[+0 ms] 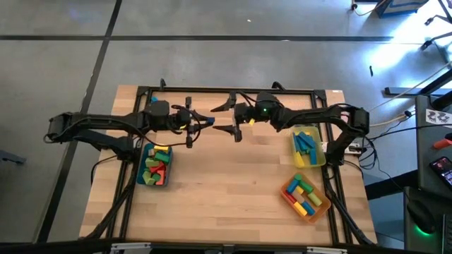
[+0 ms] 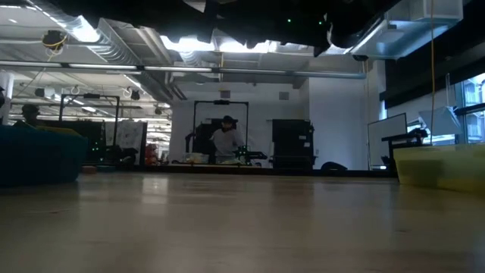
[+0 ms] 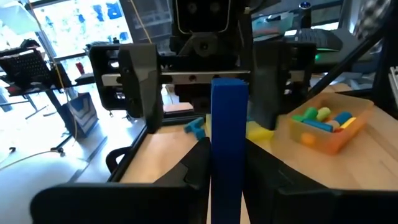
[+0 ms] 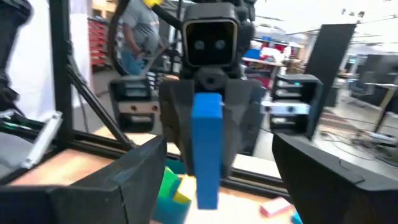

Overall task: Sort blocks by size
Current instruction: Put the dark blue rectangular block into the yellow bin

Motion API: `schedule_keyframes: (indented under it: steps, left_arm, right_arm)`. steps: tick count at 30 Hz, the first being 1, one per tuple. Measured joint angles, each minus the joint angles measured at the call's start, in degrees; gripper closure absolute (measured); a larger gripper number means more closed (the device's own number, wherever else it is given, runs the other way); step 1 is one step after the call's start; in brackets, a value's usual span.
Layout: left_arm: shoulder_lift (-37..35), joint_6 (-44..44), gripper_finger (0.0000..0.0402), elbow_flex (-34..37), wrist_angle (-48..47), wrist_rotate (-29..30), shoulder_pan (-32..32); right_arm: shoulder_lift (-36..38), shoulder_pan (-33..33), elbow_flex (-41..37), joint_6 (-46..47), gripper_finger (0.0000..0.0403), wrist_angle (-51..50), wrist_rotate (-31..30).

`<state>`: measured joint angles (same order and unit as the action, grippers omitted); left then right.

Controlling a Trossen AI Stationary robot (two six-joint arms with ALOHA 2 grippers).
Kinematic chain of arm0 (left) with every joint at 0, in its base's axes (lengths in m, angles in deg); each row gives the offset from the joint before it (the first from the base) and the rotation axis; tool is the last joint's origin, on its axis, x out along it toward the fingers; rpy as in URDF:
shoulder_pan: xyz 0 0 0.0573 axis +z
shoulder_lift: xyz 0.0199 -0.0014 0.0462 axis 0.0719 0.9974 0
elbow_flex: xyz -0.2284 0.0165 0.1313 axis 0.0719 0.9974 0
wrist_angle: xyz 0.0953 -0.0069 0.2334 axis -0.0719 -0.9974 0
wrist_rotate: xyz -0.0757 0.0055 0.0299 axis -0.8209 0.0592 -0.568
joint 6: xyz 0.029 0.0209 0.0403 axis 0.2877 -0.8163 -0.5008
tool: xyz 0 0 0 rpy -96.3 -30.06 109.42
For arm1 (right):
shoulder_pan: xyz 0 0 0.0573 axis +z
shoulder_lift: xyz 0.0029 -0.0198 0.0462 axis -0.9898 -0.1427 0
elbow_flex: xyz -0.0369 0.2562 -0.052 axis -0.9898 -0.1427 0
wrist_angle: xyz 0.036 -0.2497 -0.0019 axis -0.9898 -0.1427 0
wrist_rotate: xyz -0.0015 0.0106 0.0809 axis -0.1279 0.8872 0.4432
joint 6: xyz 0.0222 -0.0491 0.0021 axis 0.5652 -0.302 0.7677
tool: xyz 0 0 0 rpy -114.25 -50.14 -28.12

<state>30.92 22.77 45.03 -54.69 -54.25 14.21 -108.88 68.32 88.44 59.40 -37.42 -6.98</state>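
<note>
We see the pale wooden worktop (image 1: 226, 190) carrying three shallow trays (each partly filled with painted blocks): teal tray (image 1: 155, 166) at left, yellow tray (image 1: 308, 148) and orange tray (image 1: 305, 197) at right. Above the far middle, our left gripper (image 1: 209, 122) is clenched on a long blue wooden bar (image 3: 226, 149), held level. The right gripper (image 1: 235, 120) faces it, fingers spread wide, holding nothing.
</note>
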Motion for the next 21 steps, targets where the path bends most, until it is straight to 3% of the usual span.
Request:
schedule_keyframes:
  steps: [5,8,21]
  left_arm:
    - [0.0,0.0,0.0345,0.0,0.2,0.0,0.0]
    - [0.0,0.0,0.0345,0.0,0.2,0.0,0.0]
    - [0.0,0.0,0.0344,0.0,-0.1,0.0,0.0]
  right_arm:
    - [-1.1,0.9,1.7,1.3,0.0115,0.0,1.0]
    - [-1.7,2.0,2.5,0.7,0.0138,0.4,0.8]
    - [-2.9,3.0,4.9,-0.9,0.0344,-1.7,-3.2]
